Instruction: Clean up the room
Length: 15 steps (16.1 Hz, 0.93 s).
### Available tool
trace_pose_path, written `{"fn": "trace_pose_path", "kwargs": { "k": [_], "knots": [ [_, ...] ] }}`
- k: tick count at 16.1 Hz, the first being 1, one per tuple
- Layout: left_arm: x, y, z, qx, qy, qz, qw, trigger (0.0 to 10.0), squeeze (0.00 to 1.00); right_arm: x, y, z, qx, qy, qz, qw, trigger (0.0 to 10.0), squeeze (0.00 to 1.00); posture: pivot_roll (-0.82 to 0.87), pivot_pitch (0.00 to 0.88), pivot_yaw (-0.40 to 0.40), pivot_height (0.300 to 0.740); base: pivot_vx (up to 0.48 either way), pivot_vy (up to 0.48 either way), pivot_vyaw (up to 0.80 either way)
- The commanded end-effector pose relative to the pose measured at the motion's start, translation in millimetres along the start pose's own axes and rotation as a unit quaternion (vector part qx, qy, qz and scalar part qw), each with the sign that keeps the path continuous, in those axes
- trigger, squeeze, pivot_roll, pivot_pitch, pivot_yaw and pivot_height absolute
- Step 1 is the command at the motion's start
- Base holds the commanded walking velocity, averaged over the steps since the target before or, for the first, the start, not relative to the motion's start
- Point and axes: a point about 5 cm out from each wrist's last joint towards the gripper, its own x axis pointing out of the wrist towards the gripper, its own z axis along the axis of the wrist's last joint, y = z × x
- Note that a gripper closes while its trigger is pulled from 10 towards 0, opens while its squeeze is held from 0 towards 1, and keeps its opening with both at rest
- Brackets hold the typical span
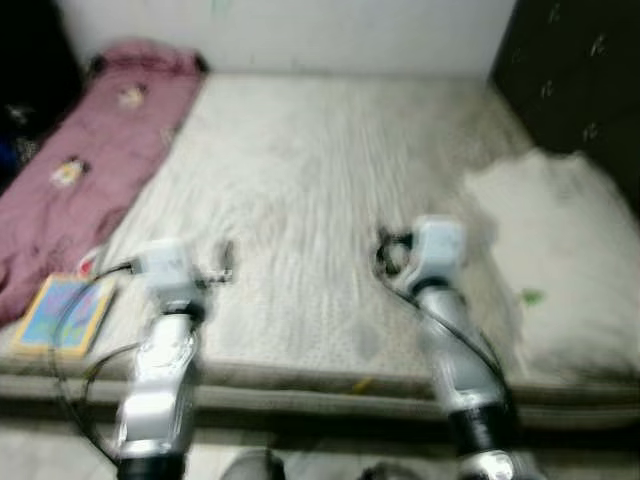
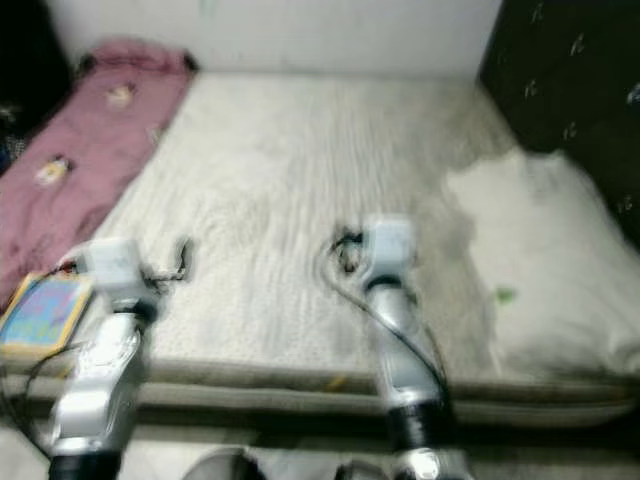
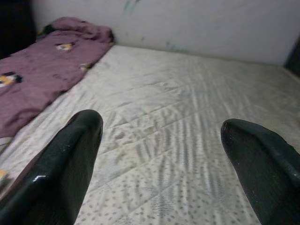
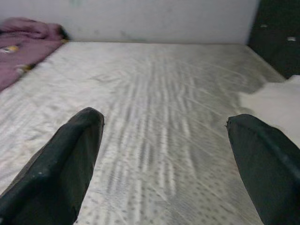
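A wide mattress (image 1: 300, 170) with a pale dotted cover lies before me. A crumpled mauve blanket (image 1: 90, 160) with small cartoon prints runs along its left side. At the front left corner lies a colourful flat book (image 1: 65, 312). A white pillow (image 1: 560, 250) rests on the right side, with a small green scrap (image 1: 532, 296) on it. My left gripper (image 3: 161, 126) hovers open over the front left of the mattress, near the book. My right gripper (image 4: 164, 122) is open over the front middle, left of the pillow. Neither holds anything.
A dark panel or cabinet (image 1: 580, 80) stands at the back right, behind the pillow. A white wall (image 1: 300, 30) closes off the far side. The mattress front edge (image 1: 330, 385) runs low across the view, with floor below it. The picture is blurred.
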Motion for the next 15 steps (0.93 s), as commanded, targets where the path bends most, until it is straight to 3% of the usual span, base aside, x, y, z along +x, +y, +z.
{"fn": "trace_pose_path", "kwargs": {
  "k": [1, 3, 7, 15],
  "knots": [
    [0.2, 9.0, 5.2, -0.001, -0.007, 0.016, 1.0, 10.0, 0.0, 1.8, 9.4, 6.3, 0.005, -0.009, 0.014, 1.0, 10.0, 0.0, 0.05, 0.0, -0.001, 0.74, 0.0, 0.0, 0.0],
    [1.0, 8.9, 4.8, -0.007, -0.006, 0.012, 1.0, 10.0, 0.0, 2.0, 9.8, 5.5, 0.005, -0.005, 0.015, 1.0, 10.0, 0.0, 0.05, 0.0, 0.0, 0.74, 0.0, 0.217, 0.0],
    [0.7, 7.9, 3.6, -0.01, -0.002, 0.012, 1.0, 10.0, 0.0, 0.9, 11.0, 3.9, 0.002, -0.001, 0.022, 1.0, 10.0, 0.0, 0.05, 0.0, -0.002, 0.74, 0.0, 0.48, -0.8],
    [1.1, 8.6, 2.4, -0.008, 0.002, 0.013, 1.0, 10.0, 0.0, 0.4, 13.5, 0.4, -0.003, 0.008, 0.034, 0.999, 10.0, 0.0, 0.05, 0.0, 0.002, 0.74, 0.0, 0.48, 0.0]
  ]
}}
